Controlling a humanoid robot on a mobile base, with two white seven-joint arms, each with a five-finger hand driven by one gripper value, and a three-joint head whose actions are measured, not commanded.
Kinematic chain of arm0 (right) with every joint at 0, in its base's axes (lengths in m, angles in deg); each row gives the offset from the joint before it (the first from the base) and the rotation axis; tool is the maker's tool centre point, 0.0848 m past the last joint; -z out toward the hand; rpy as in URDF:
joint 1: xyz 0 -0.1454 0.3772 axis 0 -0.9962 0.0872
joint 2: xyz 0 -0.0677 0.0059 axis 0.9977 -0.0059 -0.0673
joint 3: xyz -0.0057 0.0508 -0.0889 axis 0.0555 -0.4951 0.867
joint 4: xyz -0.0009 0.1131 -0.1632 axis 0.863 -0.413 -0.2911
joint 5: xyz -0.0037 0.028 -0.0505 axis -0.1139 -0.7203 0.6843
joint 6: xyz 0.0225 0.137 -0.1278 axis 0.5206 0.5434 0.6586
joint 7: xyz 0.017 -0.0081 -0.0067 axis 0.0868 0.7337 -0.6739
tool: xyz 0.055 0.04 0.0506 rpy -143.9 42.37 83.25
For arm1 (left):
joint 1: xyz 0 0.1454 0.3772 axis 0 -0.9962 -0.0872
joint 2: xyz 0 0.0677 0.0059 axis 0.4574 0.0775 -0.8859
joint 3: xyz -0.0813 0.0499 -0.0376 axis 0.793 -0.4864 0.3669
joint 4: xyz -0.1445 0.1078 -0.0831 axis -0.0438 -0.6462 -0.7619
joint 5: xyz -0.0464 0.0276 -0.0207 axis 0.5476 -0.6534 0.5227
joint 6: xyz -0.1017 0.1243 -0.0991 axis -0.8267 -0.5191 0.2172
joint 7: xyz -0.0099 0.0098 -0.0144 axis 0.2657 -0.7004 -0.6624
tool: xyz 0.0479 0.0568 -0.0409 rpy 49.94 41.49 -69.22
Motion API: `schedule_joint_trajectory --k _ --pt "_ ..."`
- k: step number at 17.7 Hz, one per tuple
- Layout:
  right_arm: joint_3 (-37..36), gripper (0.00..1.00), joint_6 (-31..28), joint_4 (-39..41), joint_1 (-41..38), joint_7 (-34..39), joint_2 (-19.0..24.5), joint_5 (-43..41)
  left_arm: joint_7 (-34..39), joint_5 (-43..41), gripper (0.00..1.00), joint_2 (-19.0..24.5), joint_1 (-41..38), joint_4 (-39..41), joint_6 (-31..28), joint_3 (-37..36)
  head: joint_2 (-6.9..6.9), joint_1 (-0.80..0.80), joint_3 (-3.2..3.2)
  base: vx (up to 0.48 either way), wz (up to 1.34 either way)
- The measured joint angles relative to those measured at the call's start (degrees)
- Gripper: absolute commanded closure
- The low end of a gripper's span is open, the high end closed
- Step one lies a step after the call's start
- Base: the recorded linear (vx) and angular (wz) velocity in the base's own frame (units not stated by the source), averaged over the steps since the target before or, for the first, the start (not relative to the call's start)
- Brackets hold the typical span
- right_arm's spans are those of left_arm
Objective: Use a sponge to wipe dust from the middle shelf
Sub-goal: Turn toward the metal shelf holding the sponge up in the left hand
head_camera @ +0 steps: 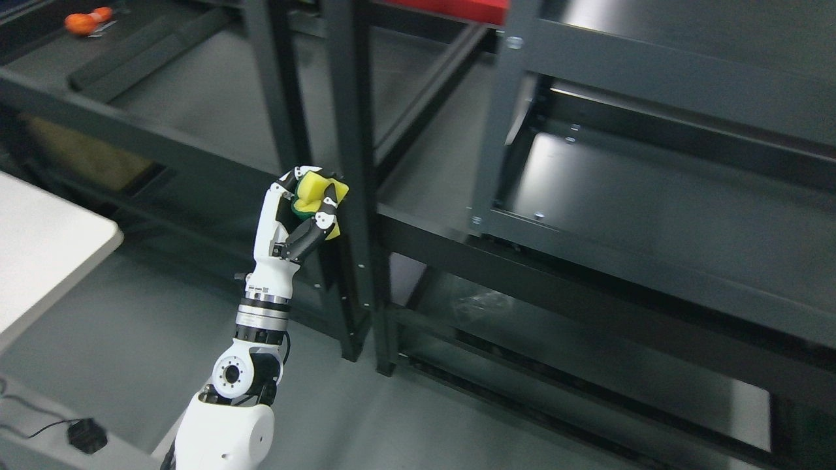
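The sponge (312, 192) sits squeezed in my left hand (302, 215), fingers curled tight round it, raised in front of the dark upright post (356, 196). The middle shelf (653, 215) lies up and to my right, its long edge slanting away; grey floor (130, 339) below

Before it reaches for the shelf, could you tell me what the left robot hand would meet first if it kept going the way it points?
Probably the dark upright post: the left robot hand, closed on the sponge, points up and slightly right beside it. Depth is unclear.
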Motion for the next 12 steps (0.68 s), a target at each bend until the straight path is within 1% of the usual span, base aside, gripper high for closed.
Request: schedule_joint_trajectory --k 4,6,8,12 --pt "-0.01 0.0 0.0 0.0 -0.04 -0.03 0.0 0.0 -0.1 -0.12 1.0 -0.05 -0.16 0.36 0.18 -3.03 -0.02 0.0 0.0 -0.191 -1.04" --pt "-0.01 0.0 0.0 0.0 -0.02 -0.19 0.0 0.0 -0.14 -0.18 1.0 -0.06 -0.16 0.49 0.24 -4.5 -0.03 0.0 0.0 -0.15 -0.79" --pt "-0.01 0.0 0.0 0.0 -0.01 -0.29 0.0 0.0 -0.15 -0.26 1.0 -0.07 0.02 0.59 0.24 -5.64 -0.03 0.0 0.0 -0.095 -0.51" --pt "-0.01 0.0 0.0 0.0 0.06 -0.12 0.0 0.0 -0.56 -1.57 1.0 -0.08 1.4 0.74 0.28 -7.48 -0.04 0.0 0.0 -0.039 -0.1"
